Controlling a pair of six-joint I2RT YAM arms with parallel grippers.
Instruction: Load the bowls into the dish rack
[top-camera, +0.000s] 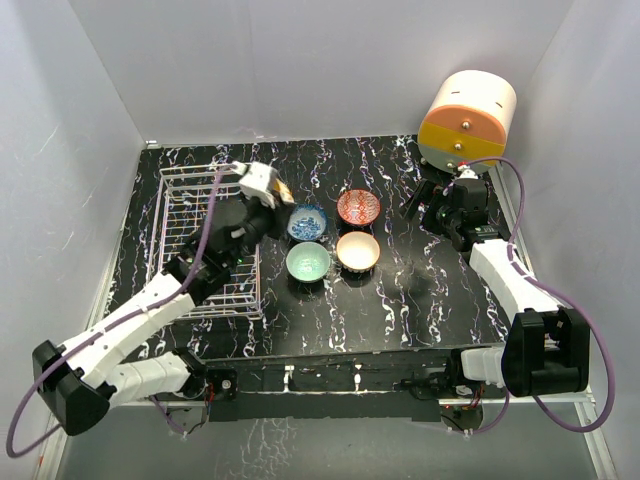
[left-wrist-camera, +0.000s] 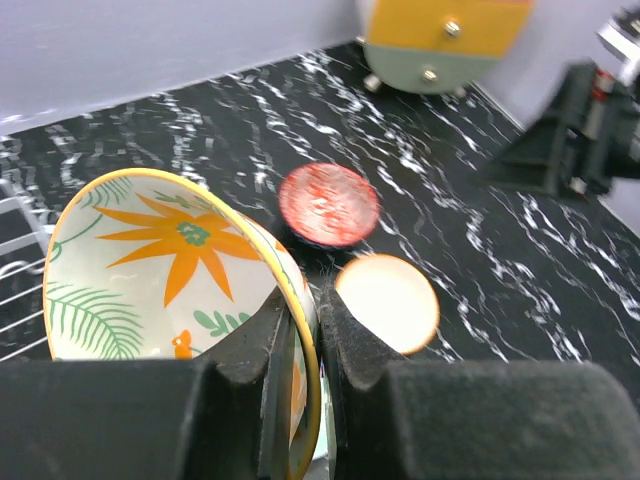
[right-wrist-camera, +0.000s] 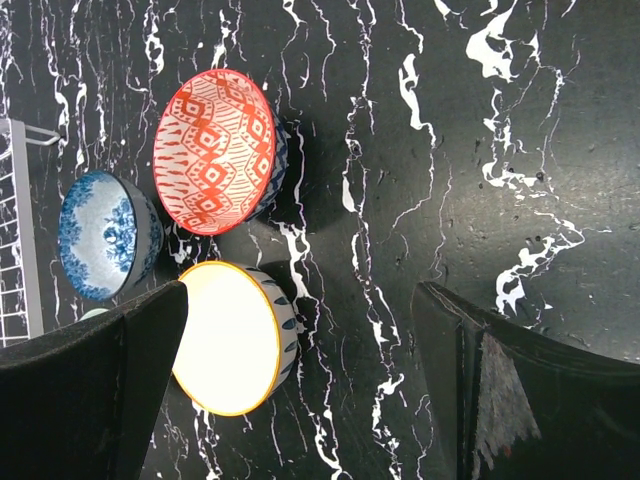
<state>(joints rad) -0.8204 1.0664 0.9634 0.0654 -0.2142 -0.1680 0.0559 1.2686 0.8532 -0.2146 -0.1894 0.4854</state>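
The yellow leaf-patterned bowl (left-wrist-camera: 170, 270) was held tilted on edge, off the desk (top-camera: 400, 300), at the far right corner of the dish rack (top-camera: 190, 172). The left pincer (left-wrist-camera: 305, 310) was clamped across its rim wall, one finger inside and one outside. The bowl's inside showed an orange flower and green fronds under a yellow rim. It faced the rack side in the left wrist view.

Just right of the rack, four bowls stood upright on the desk in a two-by-two group:
- far row: the blue-patterned bowl (top-camera: 307, 222) and the red-patterned bowl (top-camera: 358, 207);
- near row: the mint-green bowl (top-camera: 308, 262) and the cream bowl (top-camera: 358, 251).

The rows stood close together; contact between rims could not be determined. The mint-green bowl lay nearest the rack's right wall.

A stretch of bare desk separated this group from the right arm. The right pincer (right-wrist-camera: 300, 300) hung above it with fingers spread wide, holding nothing.

The desk top was black with white marble veining. Plain white walls enclosed it on three sides. A round orange-and-cream drawer unit (top-camera: 467, 120) stood at the far right corner.
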